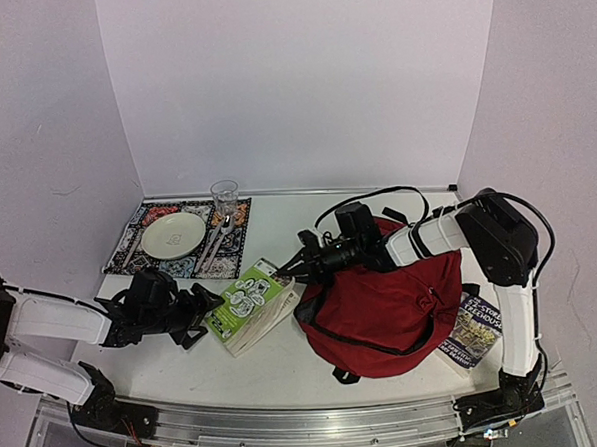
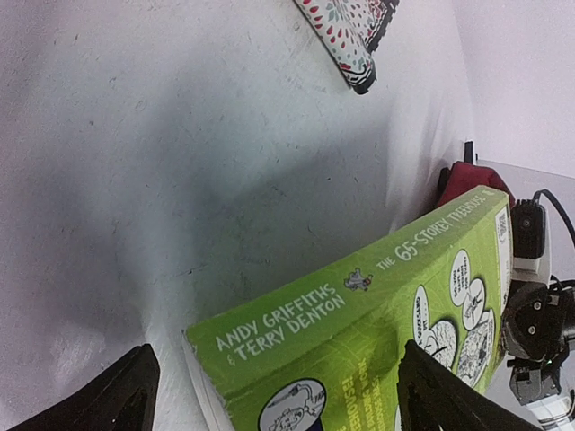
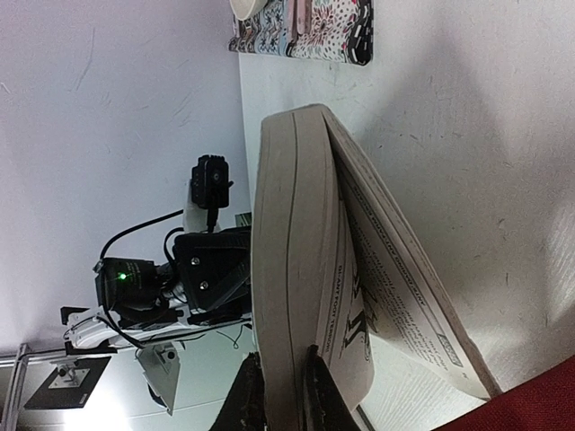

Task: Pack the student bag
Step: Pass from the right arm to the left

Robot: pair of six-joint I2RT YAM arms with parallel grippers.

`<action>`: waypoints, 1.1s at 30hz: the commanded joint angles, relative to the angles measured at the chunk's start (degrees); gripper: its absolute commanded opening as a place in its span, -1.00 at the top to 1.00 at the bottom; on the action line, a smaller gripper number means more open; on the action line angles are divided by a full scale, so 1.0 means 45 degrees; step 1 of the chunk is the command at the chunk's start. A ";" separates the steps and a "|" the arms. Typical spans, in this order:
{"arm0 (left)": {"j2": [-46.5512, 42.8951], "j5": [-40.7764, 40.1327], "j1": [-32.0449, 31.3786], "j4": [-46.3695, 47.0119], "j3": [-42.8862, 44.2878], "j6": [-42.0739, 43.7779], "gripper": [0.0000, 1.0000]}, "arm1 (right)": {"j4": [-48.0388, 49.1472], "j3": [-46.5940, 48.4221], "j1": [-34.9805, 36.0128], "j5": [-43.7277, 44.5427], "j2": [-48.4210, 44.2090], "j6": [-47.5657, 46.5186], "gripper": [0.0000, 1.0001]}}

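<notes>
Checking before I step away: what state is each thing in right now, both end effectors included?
green book: partly splayed open
left end effector: open, astride its corner
right end effector: shut on its pages
student bag: slumped on the table, opening not visible
glass: upright, empty
plate: empty
blue book: closed, flat

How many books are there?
2. A green book is left of the red bag, pinched by the right gripper; a dark book peeks out at the bag's right. More may hide inside.
</notes>
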 commanded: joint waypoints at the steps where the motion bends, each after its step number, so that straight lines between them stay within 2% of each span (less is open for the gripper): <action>1: 0.0216 -0.0016 0.0067 0.1388 -0.0052 0.0296 -0.88 | 0.1843 -0.0078 -0.0086 -0.1100 -0.1466 0.0562 1.00; 7: 0.0128 0.0088 0.0086 0.3586 -0.0761 0.0145 -0.85 | 0.2138 -0.0415 -0.0109 -0.1122 -0.1751 0.0727 1.00; 17: -0.0170 0.1315 0.0086 0.5811 -0.0685 0.0359 -0.61 | 0.2627 -0.0544 -0.0162 -0.0972 -0.1798 0.1041 1.00; 24: -0.0967 0.1683 0.0086 0.6514 -0.0964 -0.0391 -0.33 | 0.2666 -0.1019 -0.0307 -0.0717 -0.1728 0.0923 1.00; 33: -0.2305 0.1316 0.0087 0.6832 -0.0863 -0.1544 -0.13 | 0.2645 -0.1560 -0.0311 -0.0276 -0.1614 0.0630 1.00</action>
